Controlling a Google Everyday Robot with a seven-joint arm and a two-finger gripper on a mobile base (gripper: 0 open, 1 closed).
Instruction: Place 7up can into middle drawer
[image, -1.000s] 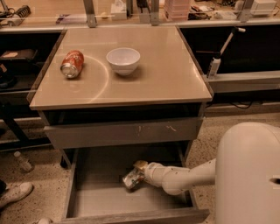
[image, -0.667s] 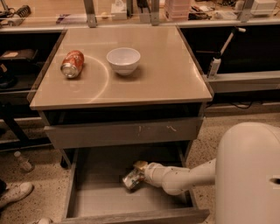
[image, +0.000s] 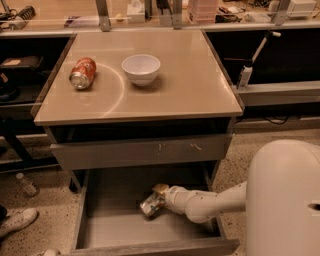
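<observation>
Inside the middle drawer (image: 102, 227), the tool (image: 159, 196) is opening around the tilted 7up can (image: 151, 205).

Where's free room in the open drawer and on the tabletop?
Middle drawer: floor bare left of the 7up can and along the front wall. Crowded right: end effector at the can. Tabletop: bare right of bowl; orange can left.
</observation>
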